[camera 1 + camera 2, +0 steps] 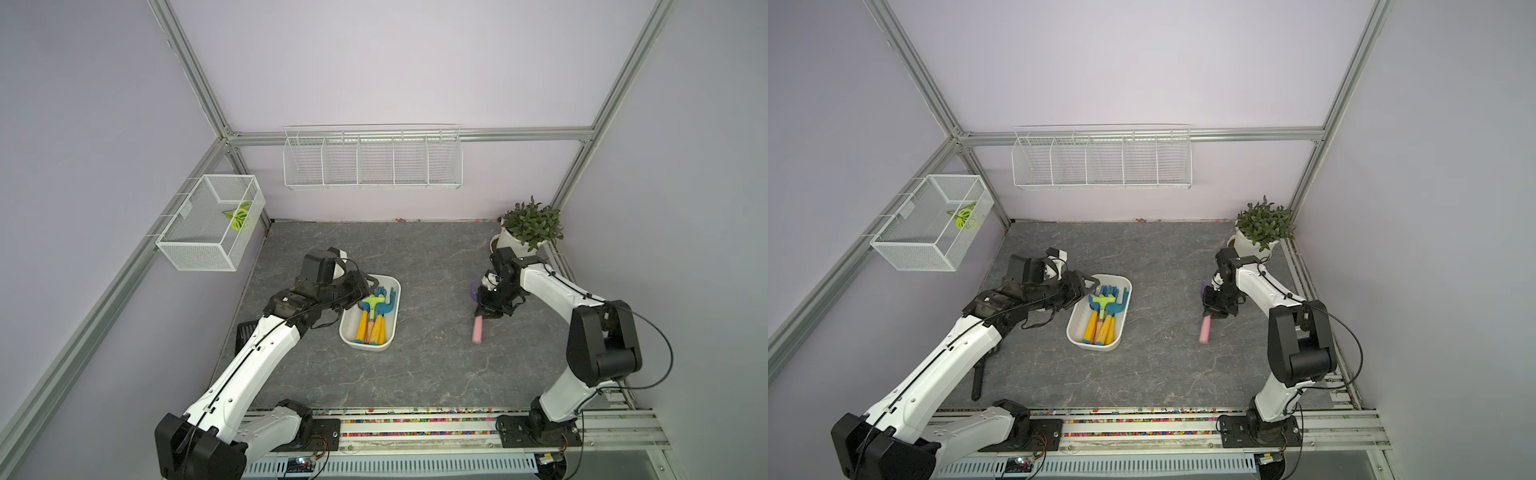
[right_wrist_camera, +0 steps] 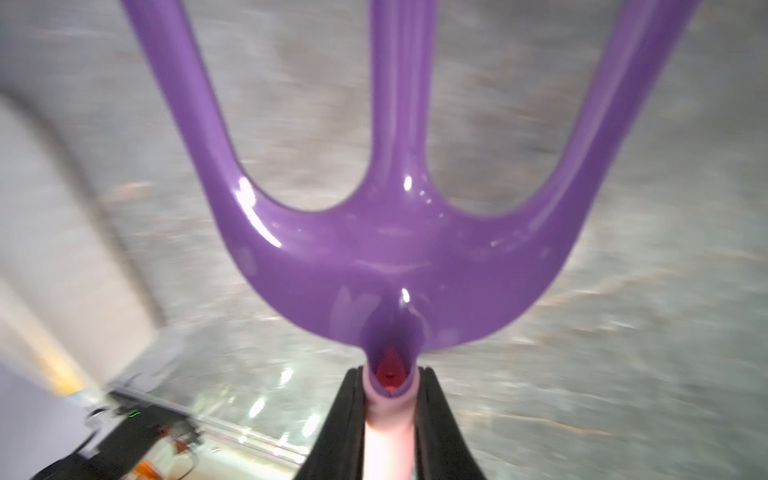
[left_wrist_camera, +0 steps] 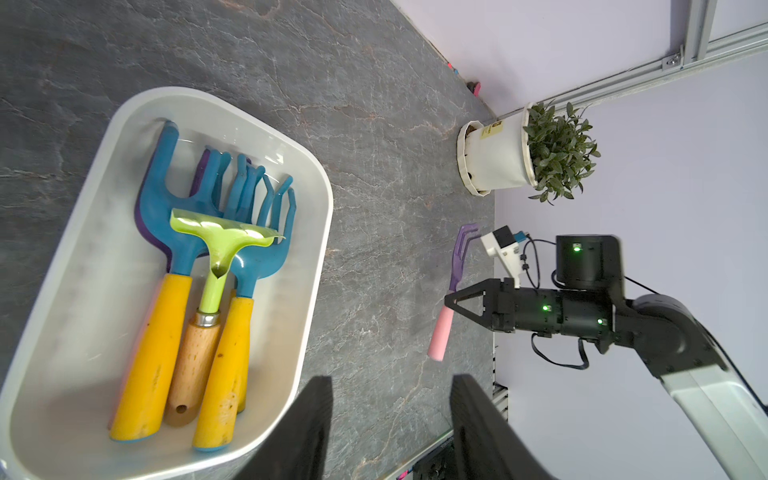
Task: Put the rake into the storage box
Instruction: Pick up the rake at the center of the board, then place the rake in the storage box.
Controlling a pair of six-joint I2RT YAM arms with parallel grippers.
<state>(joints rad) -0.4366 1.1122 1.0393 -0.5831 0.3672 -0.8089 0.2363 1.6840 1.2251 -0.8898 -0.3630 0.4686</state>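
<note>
Shows purple-pronged plastic rake (image 3: 441, 332) with pink handle clenched at handle's top by right gripper (image 2: 390, 374), over grey marbled table (image 1: 436, 365); well apart from shallow white oblong plastic storage box (image 3: 299, 270) holding garden tools (image 3: 153, 340); shows left gripper (image 3: 390, 380) parted, empty, beside box.

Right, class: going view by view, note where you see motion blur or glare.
Right wrist view: the table is streaked with motion blur, yet the purple rake is sharp, with small white glare spots. Left wrist view: crisp, storage box included. In both top views: sharp, only the rake's pink handle slightly smeared.
</note>
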